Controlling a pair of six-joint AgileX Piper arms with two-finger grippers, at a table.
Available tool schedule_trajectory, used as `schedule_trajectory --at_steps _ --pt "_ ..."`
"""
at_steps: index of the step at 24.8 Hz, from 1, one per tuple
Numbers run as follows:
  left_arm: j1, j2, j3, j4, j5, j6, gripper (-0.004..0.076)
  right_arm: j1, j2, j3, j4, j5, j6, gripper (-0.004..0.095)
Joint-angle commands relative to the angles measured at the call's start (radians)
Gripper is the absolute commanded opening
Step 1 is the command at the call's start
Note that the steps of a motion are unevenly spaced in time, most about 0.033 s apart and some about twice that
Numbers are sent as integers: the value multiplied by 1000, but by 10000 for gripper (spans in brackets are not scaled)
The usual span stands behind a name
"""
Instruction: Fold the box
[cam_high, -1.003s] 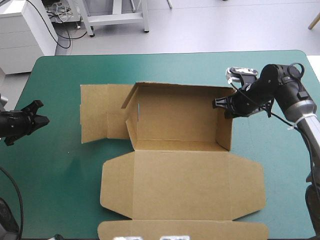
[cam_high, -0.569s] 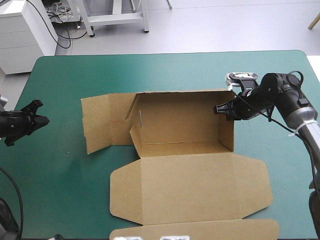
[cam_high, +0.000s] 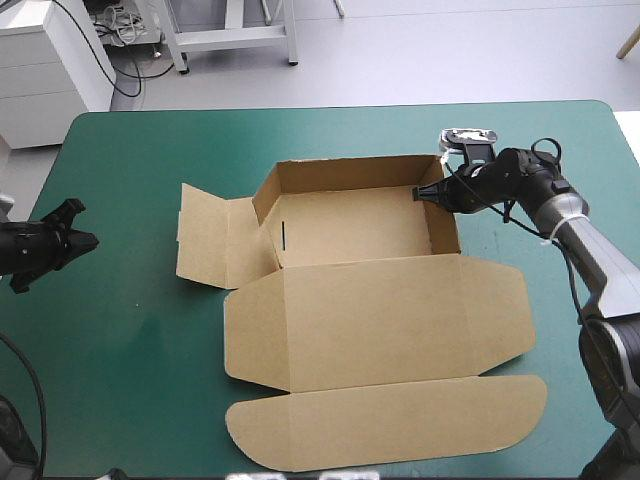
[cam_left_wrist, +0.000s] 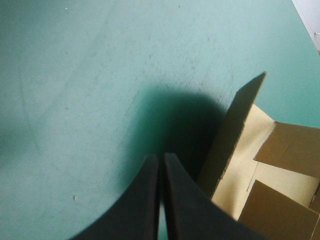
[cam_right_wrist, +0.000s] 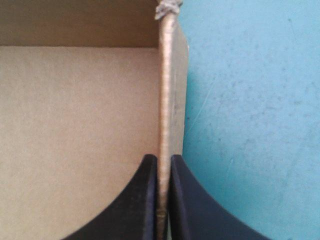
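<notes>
We see the brown box (cam_high: 370, 310) in the middle of the worktop (cam_high: 120, 350), walls raised, lid flat toward the near edge. Our right pincer (cam_high: 419, 193) clamps its right wall. Our left pincer (cam_high: 91, 240), pressed together, is well apart.

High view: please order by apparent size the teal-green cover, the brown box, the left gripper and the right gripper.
Largest: teal-green cover.
Next: box.
Smallest: left gripper and right gripper. Both are small and look alike, so I do not rank them.
</notes>
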Motion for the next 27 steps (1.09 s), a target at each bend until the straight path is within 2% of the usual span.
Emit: schedule_trajectory --at_steps 1,4,6,9,11,13,17,21,27 --pt "2 -35 -21 -61 -2 -4 7 -1 -11 -17 -6 -36 -15 -20" --pt "2 -35 -21 -61 -7 -4 7 -1 4 -70 -2 -71 -72 13" --pt "2 -35 -21 -63 -10 -10 7 -1 5 -113 -2 -65 -74 143" --pt "2 -35 -21 -63 -10 -8 7 -1 5 -194 -2 -5 -74 551" --pt "2 -35 -21 -63 -10 -8 7 -1 5 -263 -5 66 -67 763" --pt "2 -35 -21 -63 -10 -8 7 -1 5 -322 -5 128 -63 836" --pt "2 -35 -21 -63 -10 -8 7 -1 5 -443 -11 258 -37 844" --pt "2 -35 -21 -63 -10 -8 7 -1 5 -546 -83 452 34 845" --pt "2 -35 -21 -60 -1 -8 7 -1 -67 -516 -135 449 58 844"
